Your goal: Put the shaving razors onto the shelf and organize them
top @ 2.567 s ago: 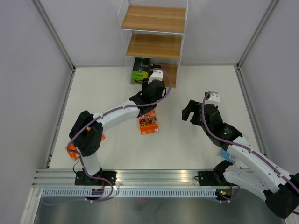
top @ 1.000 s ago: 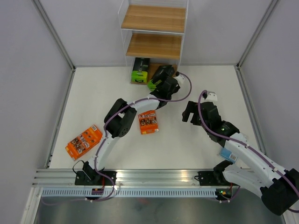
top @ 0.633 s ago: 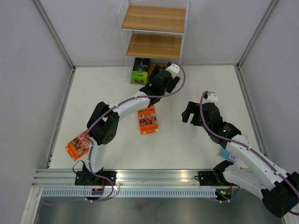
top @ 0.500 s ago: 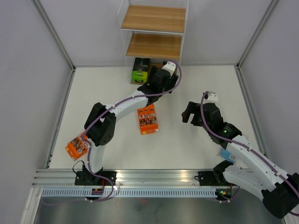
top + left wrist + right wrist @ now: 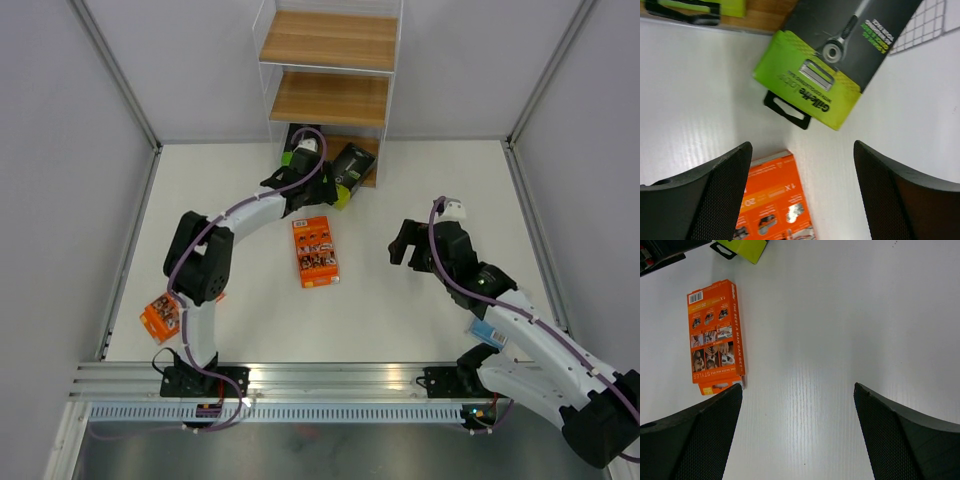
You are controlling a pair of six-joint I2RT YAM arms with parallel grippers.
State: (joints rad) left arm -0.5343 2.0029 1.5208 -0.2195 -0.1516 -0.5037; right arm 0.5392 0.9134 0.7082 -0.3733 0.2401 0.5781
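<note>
The shelf (image 5: pixel 330 100) stands at the back, with one green-and-black razor pack (image 5: pixel 296 160) on its bottom board (image 5: pixel 765 17). A second green-and-black pack (image 5: pixel 350 170) (image 5: pixel 840 55) lies tilted, black end on that board, green end over the table. My left gripper (image 5: pixel 305 195) (image 5: pixel 800 200) hangs open just in front of it, holding nothing, above the top edge of an orange pack (image 5: pixel 315 250) (image 5: pixel 772 200). My right gripper (image 5: pixel 405 243) (image 5: pixel 797 435) is open over bare table to the right of that orange pack (image 5: pixel 715 332).
Another orange pack (image 5: pixel 160 318) lies at the near left, partly under the left arm. A light blue pack (image 5: pixel 488 331) shows beside the right arm's lower link. Grey walls close in the table on three sides.
The left gripper carried the second green-and-black pack to the foot of the shelf, let it go and swung back to the left. The right arm has barely moved.
</note>
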